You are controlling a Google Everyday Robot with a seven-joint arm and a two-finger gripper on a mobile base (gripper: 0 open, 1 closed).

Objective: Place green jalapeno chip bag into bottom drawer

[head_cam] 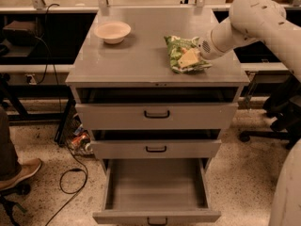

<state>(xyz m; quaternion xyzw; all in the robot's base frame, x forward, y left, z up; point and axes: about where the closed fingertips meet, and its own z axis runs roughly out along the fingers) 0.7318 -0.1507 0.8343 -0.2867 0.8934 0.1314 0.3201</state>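
Camera view, sole view on record.

Noted on the right half of the flat grey metal desk (136, 60): small crinkly green jalapeno chip bag (180, 51), lying flat, near the right edge and toward the front. Long axis judged to run diagonally, from rear left to front right. Orange-yellow patch showing at its right front part.

Noted at the bag's right front edge: pincer (198, 55) on the white curved robot arm (254, 18), reaching in from the right and touching or all but touching the bag. Spread, pressed together or pinching the bag: cannot tell. Bag therefore lying directly left of the pincer, with its long axis running slantwise to the line of approach. Only one arm present, so no question of the nearer.

Noted at far left of the desk: shallow beige round bowl (112, 31), well apart from the bag.

Noted below: wide grey metal bottom drawer (155, 187), pulled fully out, flat floor exposed, nothing seen in it. Two upper grey drawers (156, 116) with dark handles standing above it, nearly closed.

Judgement: bag not yet lifted. Coming move calls for a firm hold, then carriage forward past the desk front and down to the open tray, below and somewhat left of the bag's present place.
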